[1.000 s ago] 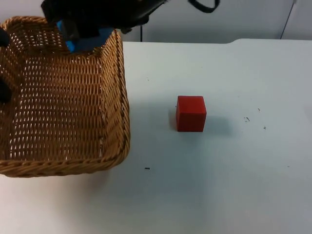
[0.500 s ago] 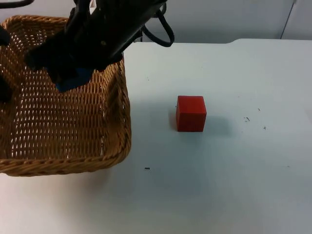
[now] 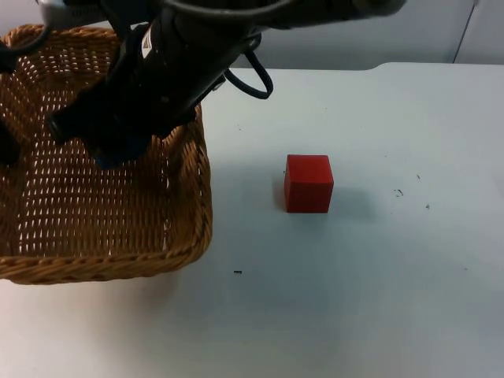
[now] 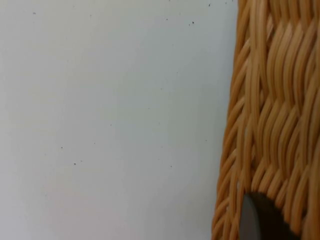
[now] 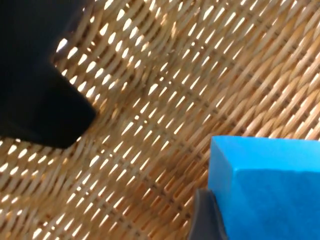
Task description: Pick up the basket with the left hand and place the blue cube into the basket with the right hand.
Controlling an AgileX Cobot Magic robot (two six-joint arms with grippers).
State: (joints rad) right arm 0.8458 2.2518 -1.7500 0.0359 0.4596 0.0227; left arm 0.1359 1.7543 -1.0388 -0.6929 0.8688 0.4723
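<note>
The wicker basket (image 3: 185,197) sits at the table's left, and its woven wall (image 4: 270,115) is close in the left wrist view. My left gripper (image 3: 5,102) is at the basket's left rim, shut on it, with one black fingertip (image 4: 260,222) against the weave. My right arm reaches over the basket, and its gripper (image 3: 118,150) hangs inside, low over the woven floor (image 5: 165,115). That gripper is shut on the blue cube (image 5: 270,185), with a fingertip (image 5: 205,215) pressed to the cube's side. From above, the arm hides most of the cube.
A red cube (image 3: 308,183) stands on the white table (image 3: 378,299) to the right of the basket. A black shape (image 5: 35,75) lies over the basket floor in the right wrist view. The grey wall (image 3: 378,31) closes off the far side.
My right arm has swung further over the basket and lower, carrying the blue cube down inside; the arm now covers the cube from above. The basket and red cube have stayed put.
</note>
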